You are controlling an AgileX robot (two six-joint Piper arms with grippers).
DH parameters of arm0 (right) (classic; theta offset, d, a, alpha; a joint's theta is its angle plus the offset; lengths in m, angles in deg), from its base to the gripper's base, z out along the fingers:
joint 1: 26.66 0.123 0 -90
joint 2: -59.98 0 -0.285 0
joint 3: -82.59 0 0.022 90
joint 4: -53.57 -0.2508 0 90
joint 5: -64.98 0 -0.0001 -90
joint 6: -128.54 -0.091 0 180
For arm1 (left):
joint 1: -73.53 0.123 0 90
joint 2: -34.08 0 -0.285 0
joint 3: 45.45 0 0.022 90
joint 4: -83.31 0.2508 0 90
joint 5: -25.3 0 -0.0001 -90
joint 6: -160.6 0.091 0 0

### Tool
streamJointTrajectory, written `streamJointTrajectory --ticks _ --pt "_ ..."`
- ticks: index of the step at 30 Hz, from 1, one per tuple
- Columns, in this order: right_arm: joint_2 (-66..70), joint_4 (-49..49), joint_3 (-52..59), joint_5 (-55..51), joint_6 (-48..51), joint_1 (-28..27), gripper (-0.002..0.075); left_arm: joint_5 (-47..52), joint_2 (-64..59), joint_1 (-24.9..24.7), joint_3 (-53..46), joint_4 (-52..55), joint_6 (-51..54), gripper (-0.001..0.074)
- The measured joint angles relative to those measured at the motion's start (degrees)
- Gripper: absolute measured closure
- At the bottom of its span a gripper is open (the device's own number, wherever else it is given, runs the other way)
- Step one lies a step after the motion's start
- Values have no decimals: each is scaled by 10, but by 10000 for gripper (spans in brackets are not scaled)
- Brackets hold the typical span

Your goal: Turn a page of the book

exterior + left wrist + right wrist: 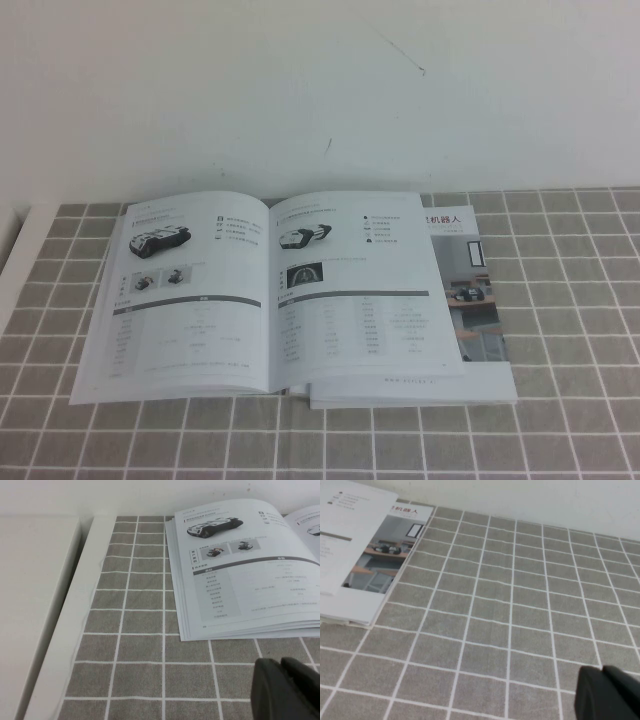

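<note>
The book [195,300] lies open and flat on the checked cloth. Its right-hand leaf, the page [355,300], faces up with a black-white machine and a dark arched picture, resting on a leaf with an office photo [475,300]. The book also shows in the left wrist view [240,575] and in the right wrist view [367,570]. My left gripper [281,664] is shut and empty, well above the cloth in front of the book. My right gripper [602,671] is shut and empty, over the cloth well to the right of the book. Neither gripper shows in the high view.
The grey checked tablecloth [560,420] covers the table. A white wall [320,90] rises behind it. The table's white left edge [65,630] and a gap beside it show in the left wrist view.
</note>
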Motion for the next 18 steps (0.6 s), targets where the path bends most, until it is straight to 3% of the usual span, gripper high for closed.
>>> streamJointTrajectory --ticks 18 --pt "0 0 0 0 0 0 727 0 0 0 0 9 10 738"
